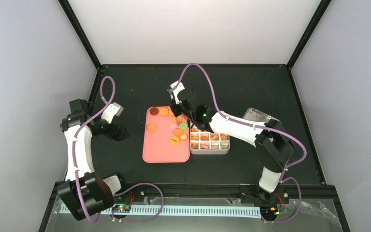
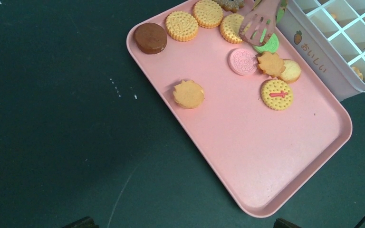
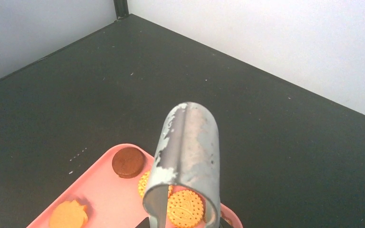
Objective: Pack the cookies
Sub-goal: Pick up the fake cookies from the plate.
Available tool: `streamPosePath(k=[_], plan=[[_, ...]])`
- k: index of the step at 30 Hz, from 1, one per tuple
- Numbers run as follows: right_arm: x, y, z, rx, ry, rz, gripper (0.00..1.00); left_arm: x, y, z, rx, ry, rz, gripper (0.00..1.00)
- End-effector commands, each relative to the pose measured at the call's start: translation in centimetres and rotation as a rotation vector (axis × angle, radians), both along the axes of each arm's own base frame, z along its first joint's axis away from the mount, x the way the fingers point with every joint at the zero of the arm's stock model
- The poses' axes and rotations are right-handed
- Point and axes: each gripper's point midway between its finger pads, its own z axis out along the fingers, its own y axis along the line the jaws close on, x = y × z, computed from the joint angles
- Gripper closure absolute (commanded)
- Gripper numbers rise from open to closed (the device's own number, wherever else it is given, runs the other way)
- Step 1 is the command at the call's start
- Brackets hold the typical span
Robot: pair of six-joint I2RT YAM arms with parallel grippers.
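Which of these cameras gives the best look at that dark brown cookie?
The left wrist view: the dark brown cookie shows large and whole in a corner of the pink tray. The top view gives only a small dark spot; the right wrist view shows it whole and about as large, beside the metal tongs.

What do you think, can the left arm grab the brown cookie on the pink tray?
Probably yes. The left claw is open beside the tray, and the brown cookie sits uncovered in the corner on that side. The tongs are farther over, by the green cookie.
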Motion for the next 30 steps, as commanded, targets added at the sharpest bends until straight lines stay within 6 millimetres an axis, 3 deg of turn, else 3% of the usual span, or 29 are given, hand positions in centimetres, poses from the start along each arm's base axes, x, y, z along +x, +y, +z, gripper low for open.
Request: streamPosePath(k=[1,11,18,23,30], plan=[[0.0,0.0,-0.2,0.027,0.006,-0.016,0.69,0.4,0.0,0.9,0.008,-0.023,-0.018,0.01],[-1.1,-0.7,-1.4,0.027,0.045,-0.007,0.68,0.9,-0.6,2.0,-0.035,-0.054,-0.014,0.01],[0.4,0.5,-0.1,0.021,0.028,0.001,0.70,0.4,-0.4,2.4,-0.004,-0.059,-0.014,0.01],[0.1,-0.2,0.5,0.006,0.022,-0.003,0.78,0.4,-0.4,2.4,0.001,-0.065,-0.015,0.01],[-0.7,-1.4,0.2,-0.010,0.027,-0.008,0.81,0.6,-0.5,2.3,-0.015,-0.061,-0.015,0.01]])
